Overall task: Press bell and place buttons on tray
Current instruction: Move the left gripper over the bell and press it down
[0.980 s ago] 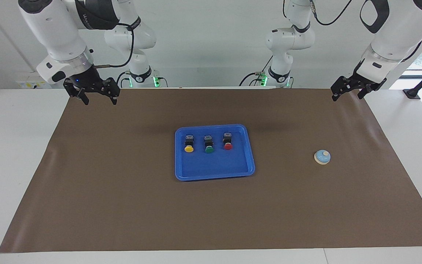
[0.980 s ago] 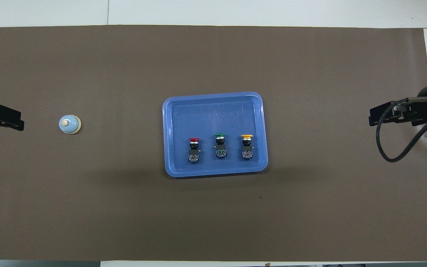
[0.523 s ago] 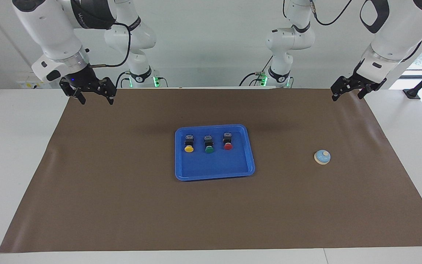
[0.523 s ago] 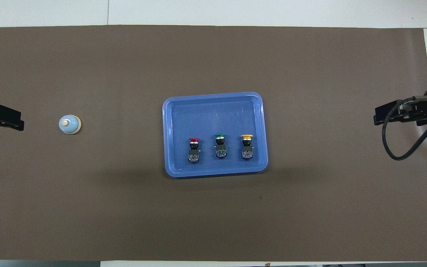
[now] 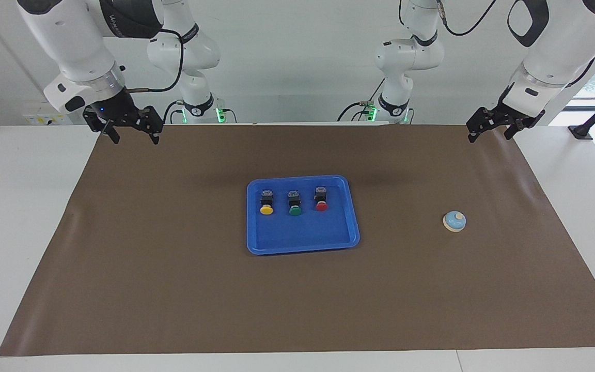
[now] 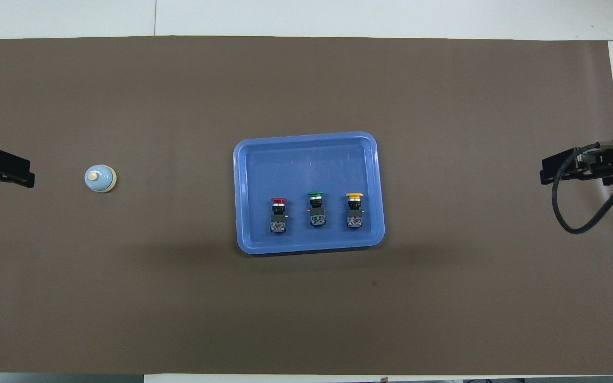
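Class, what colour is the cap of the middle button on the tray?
Green: the middle button on the tray, clearest in the overhead view.

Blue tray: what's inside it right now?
In the tray: three buttons in a row on the half nearer the robots, red, green, yellow. What lies under their black bodies is covered.

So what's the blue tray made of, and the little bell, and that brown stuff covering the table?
The tray looks like plastic: glossy bright blue, rounded corners, faint scuffs on its floor. The bell has a smooth light-blue dome, maybe painted metal or plastic, with a cream knob; I can't tell which. The brown cover looks like matte paper or thin sheet, with slight ripples at its edges.
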### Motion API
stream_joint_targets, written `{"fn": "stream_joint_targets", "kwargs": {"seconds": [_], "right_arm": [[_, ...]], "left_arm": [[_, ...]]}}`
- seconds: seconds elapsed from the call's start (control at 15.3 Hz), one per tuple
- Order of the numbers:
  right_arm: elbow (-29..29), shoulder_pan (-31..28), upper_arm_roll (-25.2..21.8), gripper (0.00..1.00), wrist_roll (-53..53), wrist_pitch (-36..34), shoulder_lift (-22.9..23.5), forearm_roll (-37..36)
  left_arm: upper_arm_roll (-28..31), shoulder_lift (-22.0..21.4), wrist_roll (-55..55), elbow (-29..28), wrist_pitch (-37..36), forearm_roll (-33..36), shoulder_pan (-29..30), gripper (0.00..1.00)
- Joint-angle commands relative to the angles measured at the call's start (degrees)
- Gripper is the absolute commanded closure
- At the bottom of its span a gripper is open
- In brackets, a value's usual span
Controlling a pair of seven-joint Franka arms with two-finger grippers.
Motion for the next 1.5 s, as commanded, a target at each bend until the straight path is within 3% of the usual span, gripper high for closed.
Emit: {"fn": "stream_joint_targets", "kwargs": {"seconds": [0.0, 1.05, 1.18, 1.24, 1.44], "right_arm": [[-0.25, -0.12, 0.45, 0.00, -0.16, -0.86, -0.91, -0.74], [-0.25, -0.21, 0.46, 0.00, -0.16, -0.86, -0.91, -0.74], [-0.25, -0.21, 0.54, 0.00, -0.16, -0.86, -0.91, -0.74], [-0.34, -0.21, 0.46, 0.00, -0.16, -0.86, -0.91, -0.74], [-0.25, -0.21, 0.46, 0.00, -0.16, -0.86, -0.91, -0.74]], "left_arm": [[0.01, -0.82, 0.09, -0.90, 0.46, -0.38, 0.27, 0.00], [-0.34, -1.26, -0.52, -1.60, -0.34, -0.56, -1.40, 0.01], [-0.43, -2.31, -0.79, -4.49, 4.30, -0.73, -2.02, 0.88], [-0.35, -3.54, -0.70, -7.38, 6.41, -0.73, -2.11, 1.00], [-0.26, -4.26, 0.18, -12.93, 13.80, -0.73, -1.40, 1.00]]}}
